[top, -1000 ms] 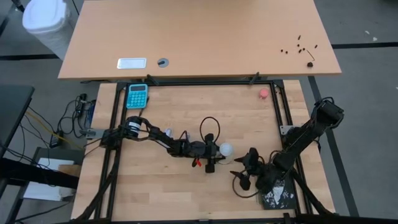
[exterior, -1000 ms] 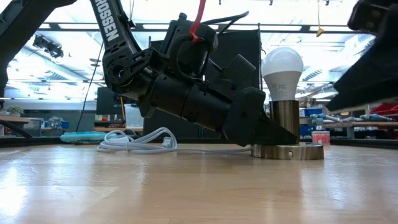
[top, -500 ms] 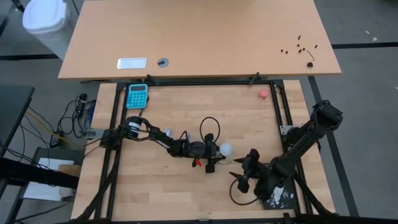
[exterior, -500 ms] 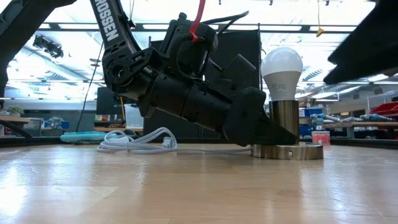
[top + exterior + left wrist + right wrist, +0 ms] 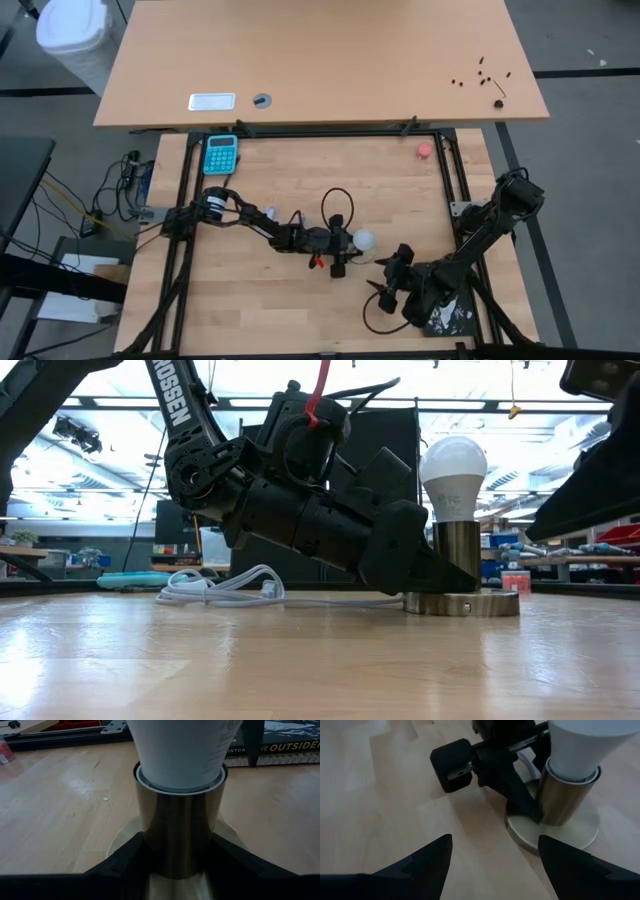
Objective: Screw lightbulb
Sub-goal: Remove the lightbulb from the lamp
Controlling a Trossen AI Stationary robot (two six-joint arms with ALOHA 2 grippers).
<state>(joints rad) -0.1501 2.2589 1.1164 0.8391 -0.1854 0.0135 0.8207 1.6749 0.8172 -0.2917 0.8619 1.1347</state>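
Observation:
The white lightbulb [image 5: 454, 465] stands upright in a shiny metal socket tube [image 5: 459, 555] on a round base disc [image 5: 462, 603], near the table's middle [image 5: 365, 240]. My left gripper [image 5: 350, 243] reaches in from the left and is shut on the socket tube. In the left wrist view the lightbulb [image 5: 182, 750] sits in the tube's mouth. My right gripper [image 5: 385, 285] hovers open on the near side of the socket, slightly to its right, touching nothing; its wrist view shows the lightbulb [image 5: 585, 740] and socket [image 5: 565, 795] ahead. My left gripper pinches the socket tube's lower half [image 5: 180, 845] between its two fingers [image 5: 127, 857], just above the base disc. The fingers come nearly level from the table's left, slanting a little down. The socket stands upright with its disc flat on the table.
A black book [image 5: 445, 315] lies at the near right under my right arm. A white coiled cord [image 5: 230, 585] trails left from the socket. A teal calculator [image 5: 221, 153] and a small pink-red round object [image 5: 425, 150] sit near the far edge.
My right gripper has drawn back a little toward the table's near edge, away from the lightbulb, rolling slightly; it stays open. The left gripper, socket and lightbulb have kept still.

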